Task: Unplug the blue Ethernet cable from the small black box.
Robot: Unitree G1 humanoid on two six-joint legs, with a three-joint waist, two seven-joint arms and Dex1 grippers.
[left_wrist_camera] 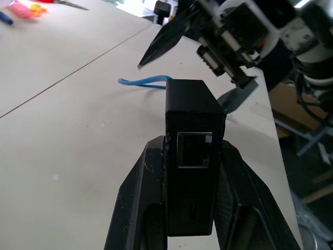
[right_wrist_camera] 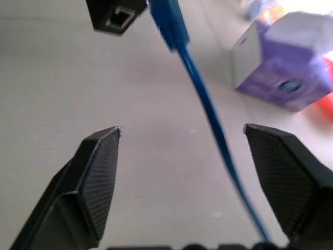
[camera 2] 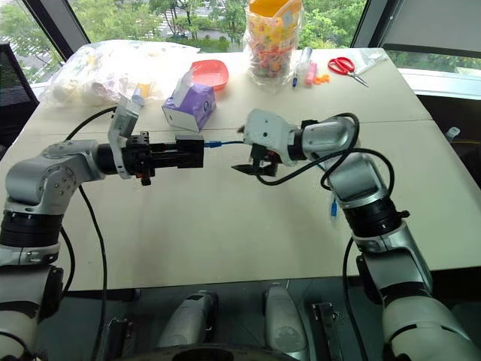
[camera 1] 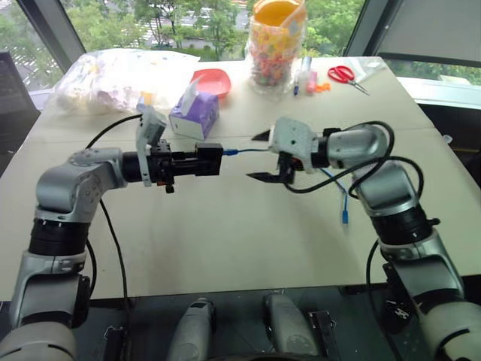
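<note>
My left gripper (camera 1: pixel 201 162) is shut on the small black box (camera 1: pixel 210 160) and holds it level above the table (camera 1: pixel 225 241). In the left wrist view the fingers (left_wrist_camera: pixel 136 198) clamp both sides of the box (left_wrist_camera: pixel 193 120). The blue Ethernet cable (camera 1: pixel 244 150) has its plug end (right_wrist_camera: pixel 165 23) still in the box (right_wrist_camera: pixel 113 13), on the side facing my right gripper; the port next to it is empty. My right gripper (camera 1: pixel 261 156) is open, and the cable (right_wrist_camera: pixel 210 125) passes between its fingers (right_wrist_camera: pixel 96 172). The cable's other end (camera 1: pixel 345 214) lies on the table by my right arm.
A purple tissue box (camera 1: pixel 194 113) stands just behind the grippers. A red bowl (camera 1: pixel 212 80), a jar of colourful sweets (camera 1: pixel 275 45), a filled plastic bag (camera 1: pixel 120 75), markers (camera 1: pixel 304 75) and red scissors (camera 1: pixel 344 75) line the far edge.
</note>
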